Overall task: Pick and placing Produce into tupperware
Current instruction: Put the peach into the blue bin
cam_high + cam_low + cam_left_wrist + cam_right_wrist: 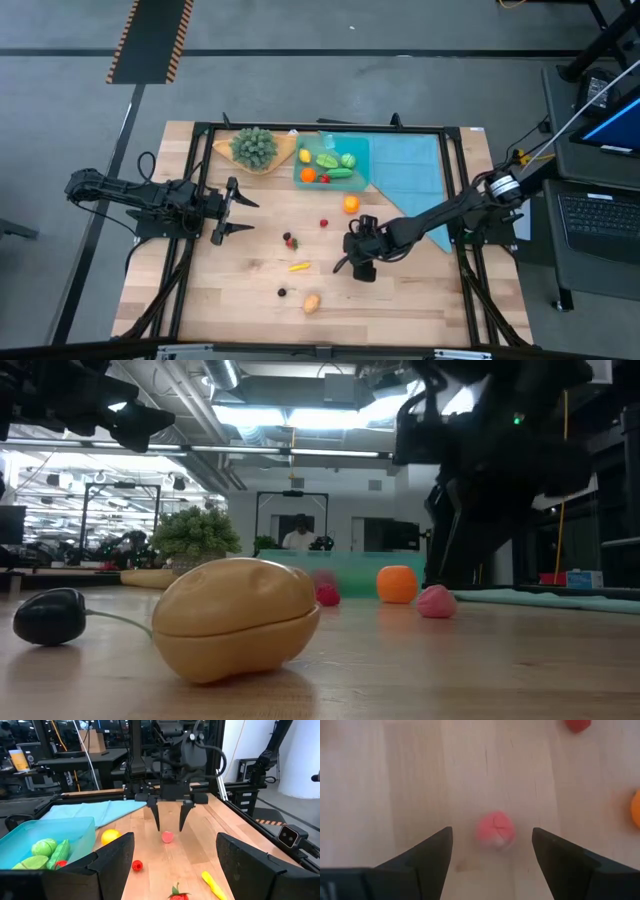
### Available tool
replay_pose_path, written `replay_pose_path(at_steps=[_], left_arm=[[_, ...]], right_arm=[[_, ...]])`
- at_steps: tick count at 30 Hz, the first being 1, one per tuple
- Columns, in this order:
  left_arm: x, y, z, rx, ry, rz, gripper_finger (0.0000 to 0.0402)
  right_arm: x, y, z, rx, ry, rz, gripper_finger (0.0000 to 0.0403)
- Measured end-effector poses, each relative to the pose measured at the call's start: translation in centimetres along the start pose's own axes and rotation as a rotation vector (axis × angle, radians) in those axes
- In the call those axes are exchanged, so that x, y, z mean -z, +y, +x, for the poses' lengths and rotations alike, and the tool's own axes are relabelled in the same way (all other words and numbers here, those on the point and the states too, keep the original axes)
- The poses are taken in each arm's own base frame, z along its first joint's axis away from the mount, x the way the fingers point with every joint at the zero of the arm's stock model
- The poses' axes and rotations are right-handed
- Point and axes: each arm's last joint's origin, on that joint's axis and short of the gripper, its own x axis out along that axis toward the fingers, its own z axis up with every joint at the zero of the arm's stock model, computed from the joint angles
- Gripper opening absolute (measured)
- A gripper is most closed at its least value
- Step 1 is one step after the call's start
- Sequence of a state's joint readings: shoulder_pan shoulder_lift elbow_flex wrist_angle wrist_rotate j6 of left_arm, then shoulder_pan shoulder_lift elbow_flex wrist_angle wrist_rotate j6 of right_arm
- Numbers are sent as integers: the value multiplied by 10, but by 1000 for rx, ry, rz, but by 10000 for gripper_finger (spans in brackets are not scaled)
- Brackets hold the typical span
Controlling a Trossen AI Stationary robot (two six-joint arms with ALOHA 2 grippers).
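A small pink toy fruit rests on the wooden table. My right gripper hangs open just above it and points steeply down, one finger on each side, touching nothing. In the high view the gripper hides the fruit. The teal tupperware stands at the far middle and holds orange, green and yellow produce. Loose produce lies on the table: an orange, a red piece, a strawberry, a yellow piece, a dark one and a tan one. My left gripper waits open at the left.
A bushy green plant on a tan wooden dish stands left of the tupperware. A flat teal cloth lies to its right. A black frame borders the table. A person shows in the room beyond, in the low view.
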State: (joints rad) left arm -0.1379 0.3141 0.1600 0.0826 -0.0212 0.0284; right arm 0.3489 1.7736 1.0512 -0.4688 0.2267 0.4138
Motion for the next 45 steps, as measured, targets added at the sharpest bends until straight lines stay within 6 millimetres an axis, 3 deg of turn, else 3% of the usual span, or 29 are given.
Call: replay_pose_path(at_steps=[12, 23, 38, 45], left_arm=[[0, 0, 0, 0, 0, 0, 275], [0, 0, 0, 0, 1, -1, 275], [0, 0, 0, 0, 0, -1, 275], [0, 0, 0, 0, 0, -1, 275]], right_arm=[[5, 0, 22, 23, 48, -8, 275], [3, 1, 27, 18, 38, -2, 271], [1, -3, 28, 32, 27, -7, 171], [1, -4, 29, 36, 29, -13, 142]])
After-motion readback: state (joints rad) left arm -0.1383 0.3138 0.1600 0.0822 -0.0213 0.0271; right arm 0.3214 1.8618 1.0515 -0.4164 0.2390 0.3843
